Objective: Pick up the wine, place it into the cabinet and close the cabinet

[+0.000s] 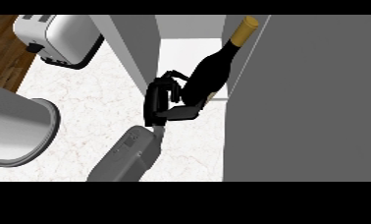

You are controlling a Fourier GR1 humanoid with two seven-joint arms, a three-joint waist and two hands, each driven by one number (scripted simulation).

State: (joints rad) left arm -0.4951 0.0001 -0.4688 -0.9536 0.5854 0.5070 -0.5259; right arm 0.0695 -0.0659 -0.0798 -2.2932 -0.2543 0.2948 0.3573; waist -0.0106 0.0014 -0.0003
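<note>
The open cabinet (190, 31) takes in the wine bottle (214, 73), which leans tilted across its white interior with the gold-capped neck pointing inward and the base at the front edge. The left hand's (165, 102) fingers (171, 76) curl around the bottle's lower body, grasping it. The bottle is dark and glossy. A toaster (62, 39) stands on the marbled surface (87, 100).

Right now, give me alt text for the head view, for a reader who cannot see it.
A black hand grips a dark wine bottle with a gold cap, holding it tilted at the open cabinet. A toaster stands at the upper left on the white marble counter, and a round grey object sits at the left edge.
</note>
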